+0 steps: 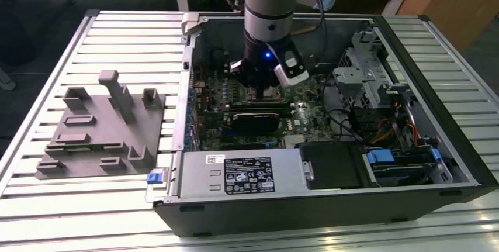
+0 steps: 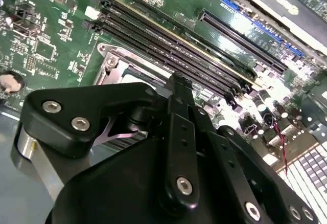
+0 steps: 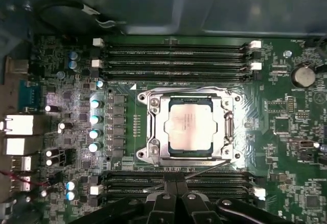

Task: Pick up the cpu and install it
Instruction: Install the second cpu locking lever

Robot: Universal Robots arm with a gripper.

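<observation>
One silvery square cpu [image 3: 192, 128], seated in socket frame [image 3: 151, 147]

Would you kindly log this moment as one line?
gripper: shut, empty | cpu: seated in socket frame | arm: inside computer case

From my station the exterior view reads evenly lit from overhead, with the slatted table [image 1: 117, 41] pale and slightly washed out while the inside of the computer case [image 1: 328, 205] sits in shade. A small blue light glows on the arm [image 1: 267, 54]. In the first wrist view the cpu [image 3: 191, 128] throws back a soft sheen and the capacitors [image 3: 95, 118] flare white; the corners fall dark. In the second wrist view the gripper [image 2: 176, 132] is a black, blurred mass up close, and glare bleaches the motherboard [image 2: 51, 40] on its far side.
</observation>
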